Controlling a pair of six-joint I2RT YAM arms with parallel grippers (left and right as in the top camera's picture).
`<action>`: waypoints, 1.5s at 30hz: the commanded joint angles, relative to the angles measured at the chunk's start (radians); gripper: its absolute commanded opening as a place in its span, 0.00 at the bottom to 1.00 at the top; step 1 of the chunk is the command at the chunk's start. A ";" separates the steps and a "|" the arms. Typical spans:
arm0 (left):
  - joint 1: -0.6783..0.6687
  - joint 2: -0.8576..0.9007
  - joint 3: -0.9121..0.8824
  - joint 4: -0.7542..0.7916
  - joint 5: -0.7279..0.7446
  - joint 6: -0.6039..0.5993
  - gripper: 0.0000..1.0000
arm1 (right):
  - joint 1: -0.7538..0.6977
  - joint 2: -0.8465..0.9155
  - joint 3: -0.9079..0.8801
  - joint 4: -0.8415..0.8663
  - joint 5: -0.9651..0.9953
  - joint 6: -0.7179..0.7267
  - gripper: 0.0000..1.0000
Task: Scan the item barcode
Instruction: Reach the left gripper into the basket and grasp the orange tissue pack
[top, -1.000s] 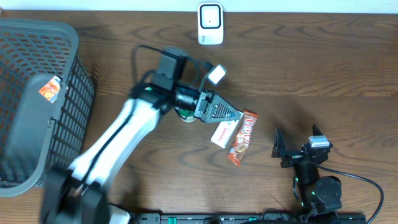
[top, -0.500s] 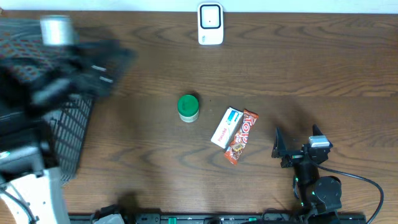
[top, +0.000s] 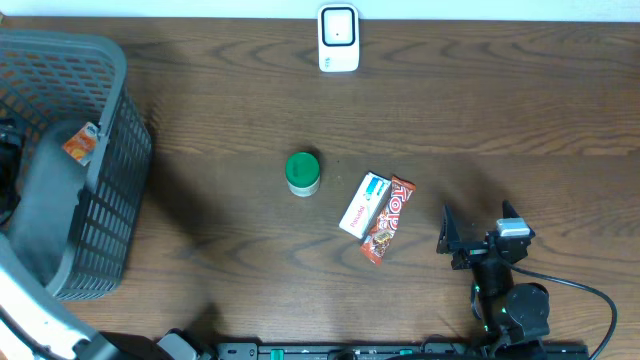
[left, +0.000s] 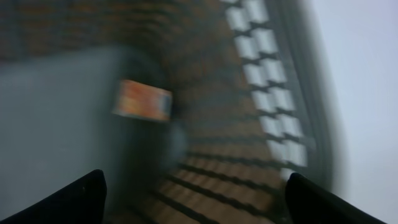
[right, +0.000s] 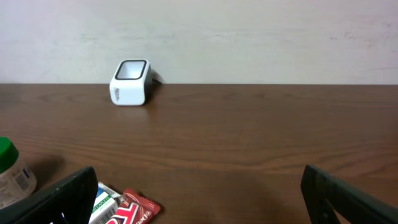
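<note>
The white barcode scanner (top: 338, 38) stands at the table's far edge and shows again in the right wrist view (right: 130, 82). Mid-table lie a green-capped bottle (top: 302, 172), a white box (top: 363, 205) and a red candy bar (top: 388, 220), the last two side by side. An orange packet (top: 80, 143) lies inside the grey basket (top: 110, 70). My left gripper (left: 196, 205) hangs open over the basket's inside, above that packet (left: 142, 99), holding nothing; the view is blurred. My right gripper (top: 478, 235) rests open, to the right of the candy bar (right: 134, 211).
The basket fills the table's left end, its mesh wall (left: 261, 56) close to the left fingers. My left arm (top: 30, 310) shows only at the lower left edge of the overhead view. The right arm's base and cable (top: 560, 285) sit at the front right.
My left arm swung from the box and candy bar mid-table over to the basket at the left, jaws open and holding nothing. The right arm has not moved.
</note>
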 joint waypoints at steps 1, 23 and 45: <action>-0.079 0.039 0.007 0.023 -0.300 0.084 0.86 | 0.008 -0.006 -0.001 -0.003 0.006 -0.008 0.99; -0.315 0.497 0.007 0.347 -0.578 0.148 0.94 | 0.008 -0.006 -0.001 -0.003 0.006 -0.008 0.99; -0.352 0.702 0.007 0.451 -0.574 0.245 0.95 | 0.008 -0.006 -0.001 -0.003 0.006 -0.008 0.99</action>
